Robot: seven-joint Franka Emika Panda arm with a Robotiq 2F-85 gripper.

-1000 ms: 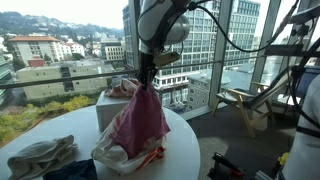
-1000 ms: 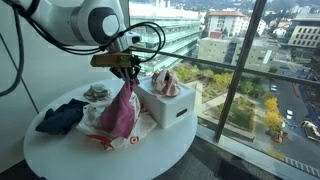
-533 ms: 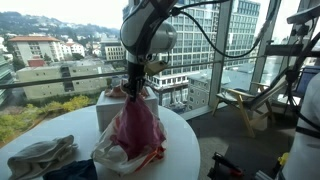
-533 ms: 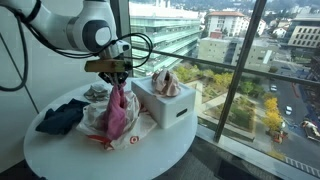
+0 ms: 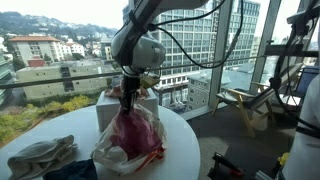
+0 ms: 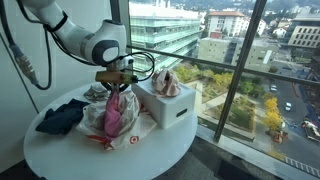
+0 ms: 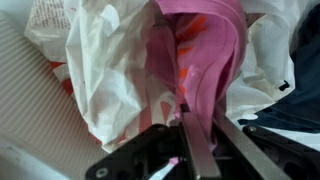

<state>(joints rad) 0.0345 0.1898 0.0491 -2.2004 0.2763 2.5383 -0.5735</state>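
My gripper [image 5: 127, 97] [image 6: 117, 87] [image 7: 198, 122] is shut on a pink cloth [image 5: 128, 132] [image 6: 116, 114] [image 7: 205, 50] and holds it by its top. The cloth hangs down into a white plastic bag [image 5: 112, 150] [image 6: 96, 115] [image 7: 105, 75] with red print that lies open on the round white table [image 5: 50, 125] [image 6: 120, 155]. In the wrist view the pink fabric is pinched between the two metal fingers [image 7: 194, 148], with the bag's white folds around it.
A white box [image 5: 108, 103] [image 6: 172, 103] holding pinkish cloth stands behind the bag. A dark blue cloth [image 6: 60, 118] [image 5: 70, 170] and a pale cloth [image 5: 40, 153] lie on the table. Large windows stand close beyond the table.
My gripper has moved down and toward the bag with the pink cloth. The cloth hangs lower and is bunched deeper in the bag.
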